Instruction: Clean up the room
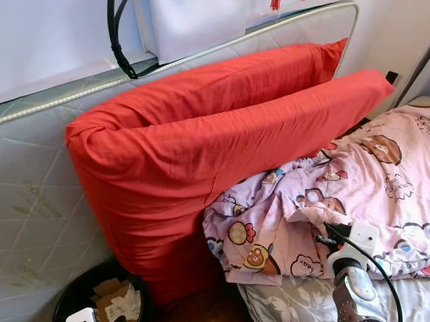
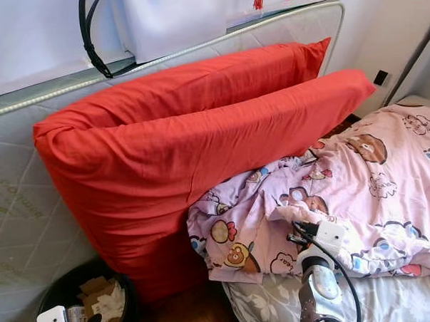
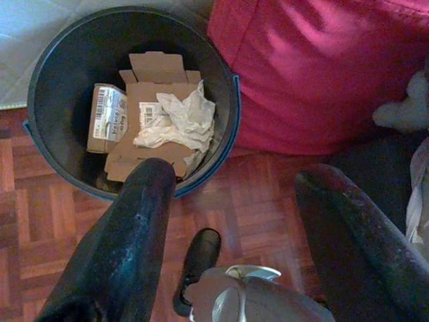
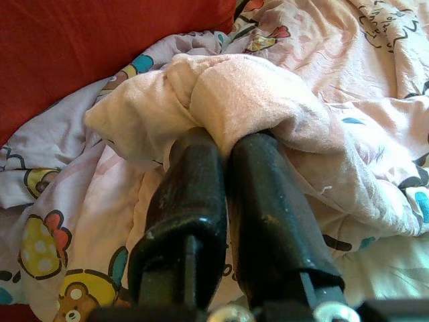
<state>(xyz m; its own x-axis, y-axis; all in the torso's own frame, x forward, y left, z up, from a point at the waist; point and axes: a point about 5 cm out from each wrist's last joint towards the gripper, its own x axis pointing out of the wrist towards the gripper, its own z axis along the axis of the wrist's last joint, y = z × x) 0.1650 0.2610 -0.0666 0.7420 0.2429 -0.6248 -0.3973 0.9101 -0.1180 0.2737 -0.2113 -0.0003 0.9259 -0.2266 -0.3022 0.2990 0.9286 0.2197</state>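
Fingers [image 4: 258, 201] of the right gripper [image 4: 224, 144] are pressed together on a bunched fold of the pink cartoon-print quilt [image 1: 394, 174]; we note cloth wrapped over both tips, so the hold looks firm. That quilt lies crumpled on the bed, its near edge hanging over the grey floral sheet [image 1: 292, 304], its far side pressed against a large red folded cushion that leans on an upright mattress [image 1: 31, 190] at the wall.

Our left gripper [image 3: 234, 188] hangs low with its fingers apart and empty, over the parquet floor [image 3: 40, 215] beside a black bin [image 3: 67, 54] holding cardboard and crumpled paper.

We judge the step in hand to be straightening the quilt. To do it well, we advise:
- drawing the fold steadily away from the cushion, along the bed, not upward;
- keeping the pinch closed until the cloth lies flat;
- watching that the quilt does not drag the cushion down.

The pinched fold is thick and soft; slipping is the main risk.
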